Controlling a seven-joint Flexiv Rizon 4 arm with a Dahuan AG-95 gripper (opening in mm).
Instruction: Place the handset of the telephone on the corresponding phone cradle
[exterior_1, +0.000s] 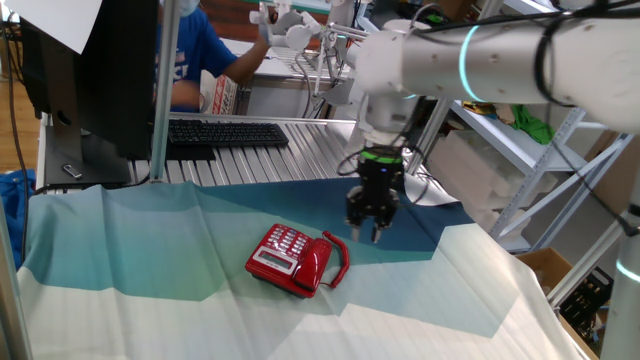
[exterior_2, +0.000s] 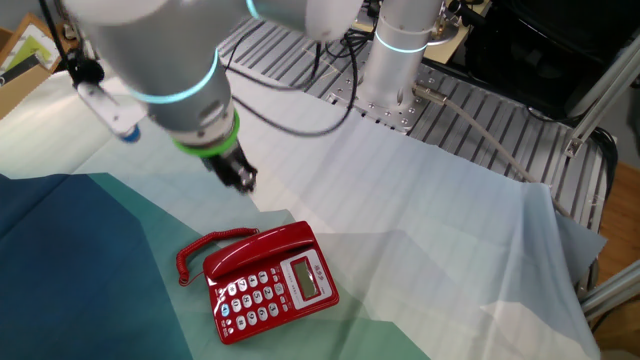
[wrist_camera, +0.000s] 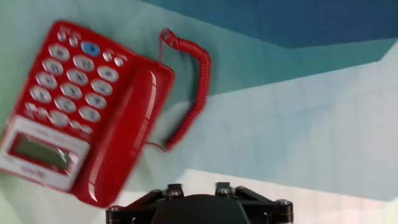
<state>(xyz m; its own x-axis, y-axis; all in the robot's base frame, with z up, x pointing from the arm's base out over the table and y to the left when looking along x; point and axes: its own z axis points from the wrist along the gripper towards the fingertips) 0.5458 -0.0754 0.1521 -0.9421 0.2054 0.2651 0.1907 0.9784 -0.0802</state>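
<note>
Your handset (exterior_2: 262, 249) is lying seated along the phone cradle (wrist_camera: 106, 180) of the telephone (exterior_2: 268, 283), beside the keypad, so the placing looks done. Your gripper (exterior_1: 366, 233) is hovering above the bench (exterior_1: 150, 240), holding nothing; its opening, I cannot tell.

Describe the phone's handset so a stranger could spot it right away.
On the blue and white cloth sits a small red telephone. The handset is the smooth red bar lying along its side, beside the pale buttons, with a coiled red cord looping from one end.
</note>
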